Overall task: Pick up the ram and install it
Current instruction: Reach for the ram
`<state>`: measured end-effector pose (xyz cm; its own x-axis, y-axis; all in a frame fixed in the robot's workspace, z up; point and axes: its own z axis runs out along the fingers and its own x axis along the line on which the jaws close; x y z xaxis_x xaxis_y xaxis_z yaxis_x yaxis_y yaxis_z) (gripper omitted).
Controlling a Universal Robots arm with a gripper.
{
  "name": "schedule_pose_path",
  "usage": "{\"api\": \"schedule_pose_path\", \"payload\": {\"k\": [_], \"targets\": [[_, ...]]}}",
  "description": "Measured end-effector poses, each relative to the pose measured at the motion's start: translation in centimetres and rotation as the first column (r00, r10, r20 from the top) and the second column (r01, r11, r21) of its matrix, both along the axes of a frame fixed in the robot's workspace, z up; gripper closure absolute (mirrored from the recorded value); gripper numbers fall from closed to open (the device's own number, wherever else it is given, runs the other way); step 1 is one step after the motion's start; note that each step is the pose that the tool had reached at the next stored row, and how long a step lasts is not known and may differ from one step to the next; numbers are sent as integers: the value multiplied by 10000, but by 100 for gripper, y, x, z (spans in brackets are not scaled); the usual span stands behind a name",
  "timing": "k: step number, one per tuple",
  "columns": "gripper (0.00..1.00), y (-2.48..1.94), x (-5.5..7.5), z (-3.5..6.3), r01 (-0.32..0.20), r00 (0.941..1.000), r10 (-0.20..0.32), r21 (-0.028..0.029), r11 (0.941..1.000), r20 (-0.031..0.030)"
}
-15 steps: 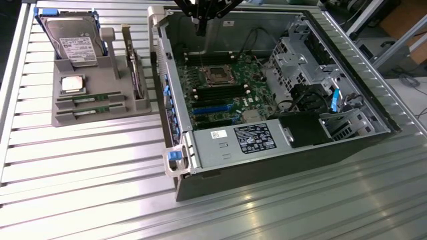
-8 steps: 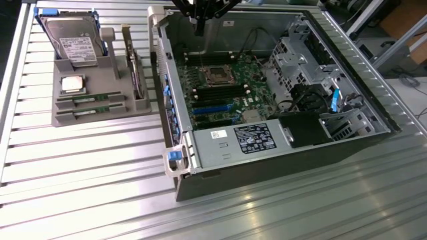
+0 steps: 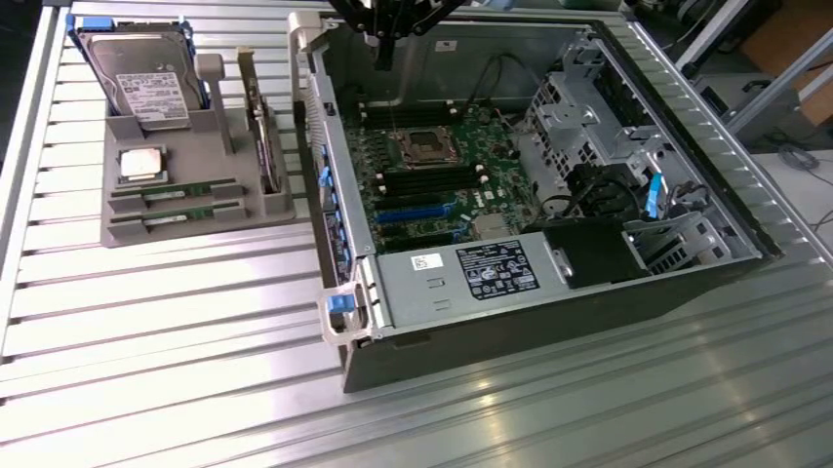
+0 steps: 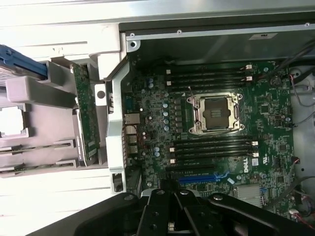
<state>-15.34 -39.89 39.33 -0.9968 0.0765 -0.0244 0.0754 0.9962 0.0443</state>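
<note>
Fingers of the black gripper [image 3: 384, 60] pinch together over the green motherboard [image 3: 436, 171]; thin green ram [image 3: 176, 191] lies slotted in a grey tray [image 3: 131, 234].

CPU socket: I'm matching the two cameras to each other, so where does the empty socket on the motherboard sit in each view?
Exterior view: the CPU socket is mid-board inside the open case, toward the wall farthest from the camera.
Wrist view: the CPU socket lies between two banks of black memory slots.
Shared landmark: the blue expansion slot, on the board just beyond one slot bank.
</note>
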Motion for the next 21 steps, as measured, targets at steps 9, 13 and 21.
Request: {"api": "schedule_pose_path", "payload": {"k": [9, 13, 21], "targets": [[89, 0, -44, 0, -1, 10000, 1, 0, 10000, 0], [89, 0, -66, 0, -1, 10000, 1, 0, 10000, 0], [89, 0, -105, 0, -1, 10000, 1, 0, 10000, 0]]}}
